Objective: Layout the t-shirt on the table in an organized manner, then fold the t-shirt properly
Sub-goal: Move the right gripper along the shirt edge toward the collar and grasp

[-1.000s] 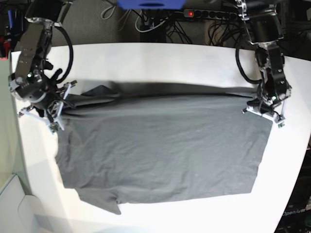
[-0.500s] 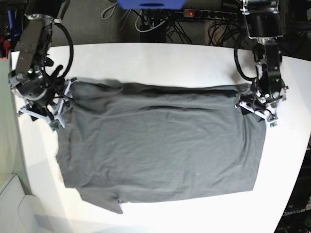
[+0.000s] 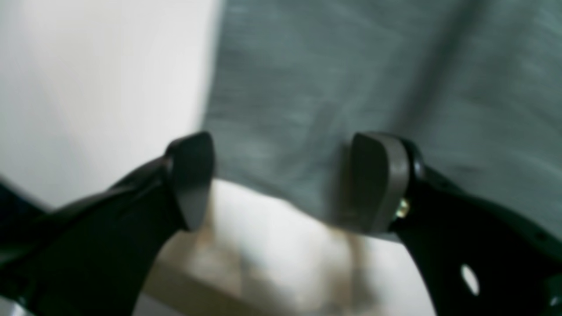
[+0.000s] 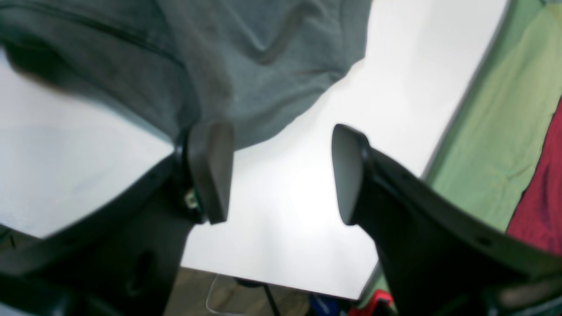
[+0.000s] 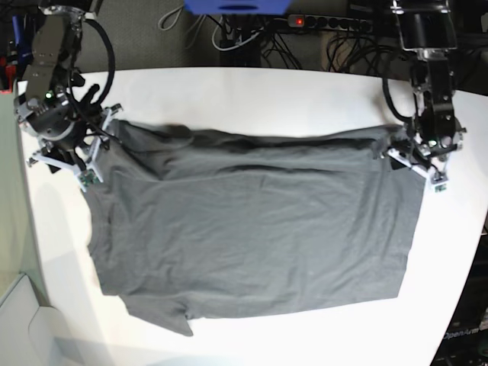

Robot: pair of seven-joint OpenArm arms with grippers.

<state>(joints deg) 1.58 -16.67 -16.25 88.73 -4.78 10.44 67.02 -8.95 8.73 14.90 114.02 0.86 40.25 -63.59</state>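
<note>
Reaching down from twelve o'clock at either far corner of the table (image 5: 244, 91) — left gripper (image 5: 415, 162) at about two o'clock in the base view, right gripper (image 5: 76, 152) at about ten. Seen from the left wrist, left gripper (image 3: 281, 182) spread wide, dark pads (image 3: 373, 180) well apart, with the grey cloth of the t-shirt (image 3: 351, 87) filling the frame toward twelve and one o'clock; the hem edge runs across between the pads, but the blur makes it hard to tell whether either pad touches the cloth. Seen from the right wrist, right gripper (image 4: 281, 171) likewise splayed, nothing pinched; the rumpled end of the t-shirt (image 4: 246, 57) hangs at eleven o'clock, just beside the nearer pad (image 4: 213, 169), with bare white table (image 4: 281, 245) in the gap. Spread broad and mostly flat across the middle of the table in the base view, the t-shirt (image 5: 252, 229) — one sleeve bunched at ten o'clock near the right gripper, another poking out at seven o'clock. Behind the table at twelve o'clock, a power strip (image 5: 328, 23) with a red switch amid tangled cables (image 5: 229, 34). Off the table edge at three o'clock in the right wrist view, green cloth (image 4: 496, 145) and red cloth (image 4: 542, 206).
</note>
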